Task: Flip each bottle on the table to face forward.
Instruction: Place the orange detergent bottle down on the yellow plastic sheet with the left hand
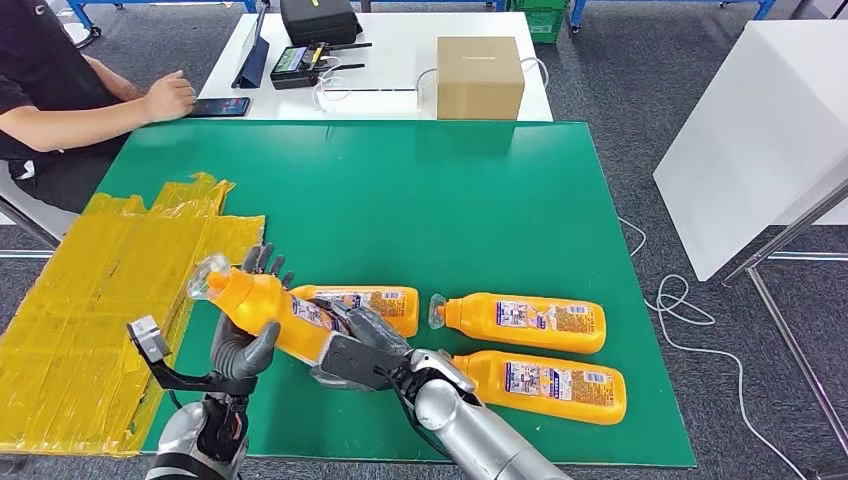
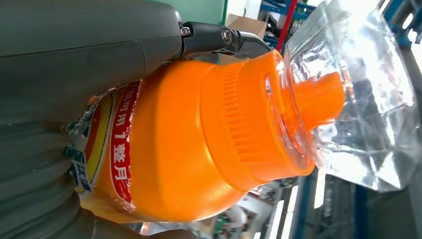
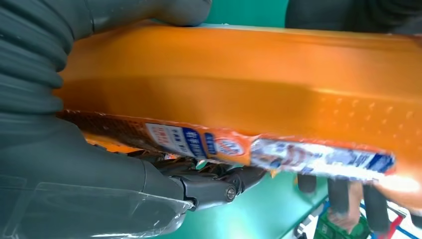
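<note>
Head view puts your left hand point(image 1: 243, 345) open round the raised bottle point(image 1: 268, 310) near its capped neck, above the bench point(image 1: 450, 190); your right hand point(image 1: 365, 345) grips its lower body. Roll it label-up, keep the right grip firm, then lower beside the three lying bottles point(image 1: 525, 322).

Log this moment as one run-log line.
left hand: open round raised bottle | right hand: grips same bottle | three bottles lying on green mat

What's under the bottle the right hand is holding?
Under the lifted bottle lies another orange bottle on the green mat. The right hand and held bottle cover its cap end. The left hand is open near the neck.
</note>
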